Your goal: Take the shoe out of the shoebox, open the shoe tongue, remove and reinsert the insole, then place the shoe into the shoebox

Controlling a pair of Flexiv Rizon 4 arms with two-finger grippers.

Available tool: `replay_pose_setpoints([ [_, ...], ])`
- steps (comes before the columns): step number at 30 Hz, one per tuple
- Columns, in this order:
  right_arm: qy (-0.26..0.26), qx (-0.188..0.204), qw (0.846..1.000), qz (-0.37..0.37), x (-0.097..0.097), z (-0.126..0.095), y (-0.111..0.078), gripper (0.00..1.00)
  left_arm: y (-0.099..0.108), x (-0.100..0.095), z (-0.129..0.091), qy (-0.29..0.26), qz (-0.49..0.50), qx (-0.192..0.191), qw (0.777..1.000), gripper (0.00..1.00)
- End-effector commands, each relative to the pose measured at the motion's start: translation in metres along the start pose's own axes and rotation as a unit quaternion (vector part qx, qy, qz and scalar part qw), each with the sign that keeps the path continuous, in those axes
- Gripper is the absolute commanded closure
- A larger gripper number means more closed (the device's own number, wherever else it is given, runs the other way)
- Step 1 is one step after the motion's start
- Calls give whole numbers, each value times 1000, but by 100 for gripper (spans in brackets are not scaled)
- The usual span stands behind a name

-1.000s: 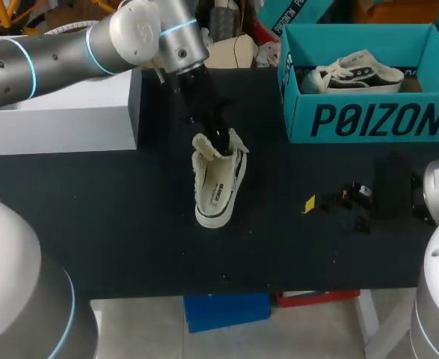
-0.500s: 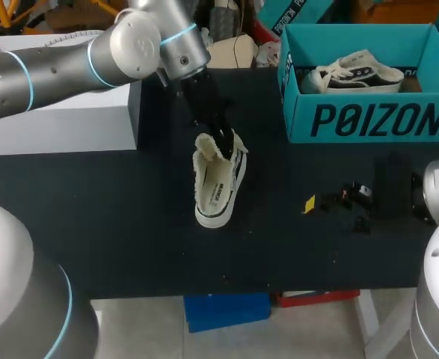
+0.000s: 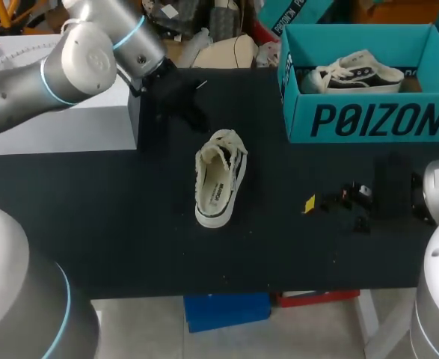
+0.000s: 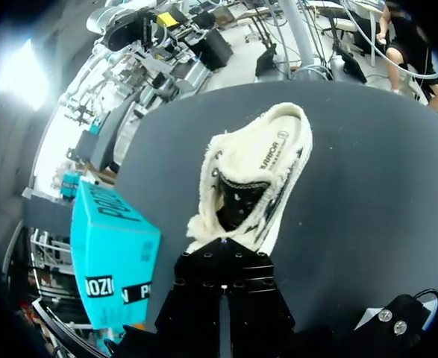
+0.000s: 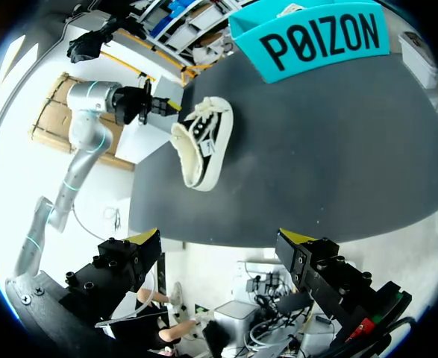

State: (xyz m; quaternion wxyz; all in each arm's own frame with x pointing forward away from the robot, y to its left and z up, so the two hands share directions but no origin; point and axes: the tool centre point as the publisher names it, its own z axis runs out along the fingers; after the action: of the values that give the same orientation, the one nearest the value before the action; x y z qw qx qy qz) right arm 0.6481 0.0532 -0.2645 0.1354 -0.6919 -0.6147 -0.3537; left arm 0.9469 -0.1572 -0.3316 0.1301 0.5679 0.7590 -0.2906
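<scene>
A cream sneaker [image 3: 219,179] with black trim and a fleecy lining lies on the black table [image 3: 114,224], its opening facing up and its insole [image 3: 215,191] showing. My left gripper [image 3: 197,120] hangs behind and left of the shoe, shut on nothing; in the left wrist view the gripper [image 4: 222,250] is just short of the shoe [image 4: 252,175]. The teal shoebox [image 3: 369,120] stands at the back right with a second sneaker [image 3: 357,73] inside. My right gripper [image 3: 331,203] rests wide open near the right edge, far from the shoe [image 5: 200,145].
A white box [image 3: 54,120] with a grey side takes up the table's back left, close beside my left arm. The shoebox [image 4: 114,253] shows beside the left gripper. Bare table lies between the shoe and the right gripper [image 5: 222,239].
My left gripper has come off the tongue of the shoe and drawn back towards the back left. The shoe's lifted tongue has dropped and the shoe lies flat. The right arm is still.
</scene>
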Motion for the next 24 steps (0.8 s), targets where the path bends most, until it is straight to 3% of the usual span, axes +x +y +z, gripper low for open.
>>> replay_pose_setpoints([
  [1, -1, 0, 1000, 0, 1, 1, 0, 0, -12, 10, 7, -33, 1, -67, 997, 100],
  [9, -1, 0, 1000, 0, 1, 1, 0, 0, -20, 6, 34, -31, 8, -36, 999, 100],
  [18, -1, 0, 1000, 0, 1, 1, 0, 0, -26, 19, 48, -3, 7, -11, 1000, 100],
  [24, -1, 0, 1000, 0, 1, 1, 0, 0, -28, 15, 36, -1, 9, -14, 1000, 100],
])
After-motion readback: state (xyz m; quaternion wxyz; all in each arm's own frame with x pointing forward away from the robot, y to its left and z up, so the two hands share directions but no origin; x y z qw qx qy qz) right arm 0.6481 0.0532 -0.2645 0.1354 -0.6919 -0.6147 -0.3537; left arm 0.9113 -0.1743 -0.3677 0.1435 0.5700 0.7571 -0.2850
